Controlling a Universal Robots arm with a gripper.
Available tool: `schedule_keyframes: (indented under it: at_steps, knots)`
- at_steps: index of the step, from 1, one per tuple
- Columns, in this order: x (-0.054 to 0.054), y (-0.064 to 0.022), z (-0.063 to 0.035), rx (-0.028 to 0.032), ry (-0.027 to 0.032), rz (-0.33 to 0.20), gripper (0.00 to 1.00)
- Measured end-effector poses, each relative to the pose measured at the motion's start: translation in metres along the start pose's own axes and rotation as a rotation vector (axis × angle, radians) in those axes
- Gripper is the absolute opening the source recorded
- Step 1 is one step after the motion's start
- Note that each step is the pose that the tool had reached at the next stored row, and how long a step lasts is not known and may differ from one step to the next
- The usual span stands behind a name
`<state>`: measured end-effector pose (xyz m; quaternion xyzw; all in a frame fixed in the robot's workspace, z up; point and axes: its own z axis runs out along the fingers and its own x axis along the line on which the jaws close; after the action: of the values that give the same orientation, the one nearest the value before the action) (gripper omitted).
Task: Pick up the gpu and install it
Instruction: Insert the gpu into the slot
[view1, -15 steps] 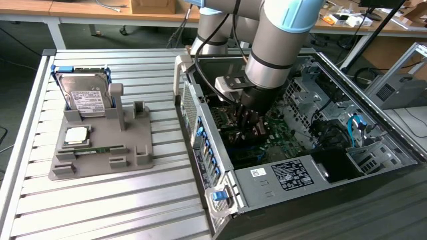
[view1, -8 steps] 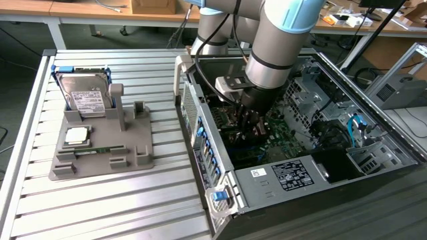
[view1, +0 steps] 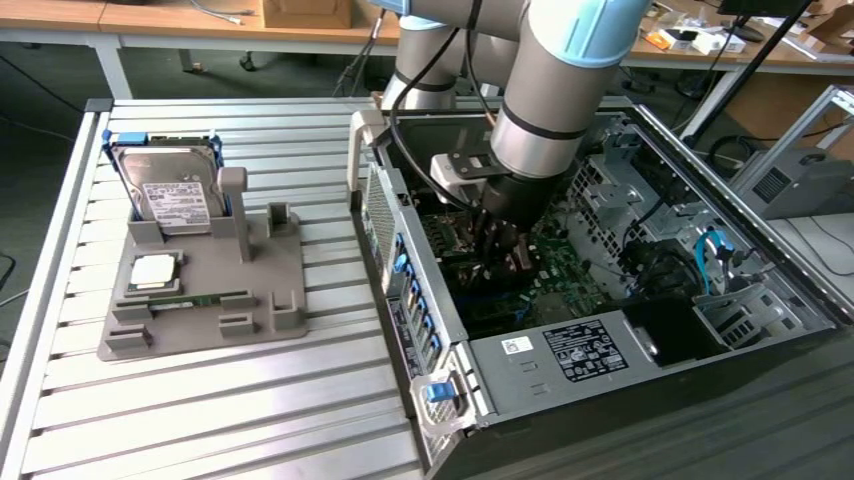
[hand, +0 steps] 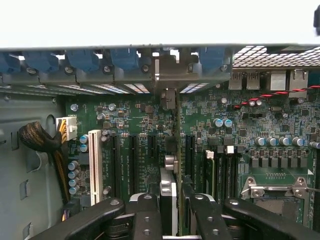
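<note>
Jaws closed narrowly on the thin dark gpu card (hand: 176, 165), black-fingered gripper (hand: 172, 212) pinching its upper edge. Card held edge-on and upright above the green motherboard (hand: 280, 130), among the long black expansion slots, silver end bracket (hand: 167, 97) toward the blue-clipped rear wall. Reaching deep into the open grey metal computer case (view1: 534, 370) at the bench's right side. White and black labels on the case's front bar, print unreadable. Silver hard drive (view1: 171, 185) with white label standing in the grey plastic parts holder (view1: 267, 290) near the bench's left edge.
</note>
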<state>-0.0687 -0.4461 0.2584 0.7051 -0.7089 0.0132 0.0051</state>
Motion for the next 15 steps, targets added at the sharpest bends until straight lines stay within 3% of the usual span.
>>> schedule_keyframes:
  at_steps: [15]
  knots:
    - [-0.0001,0.0000,0.0037,-0.0001,0.0002,0.000,0.27]
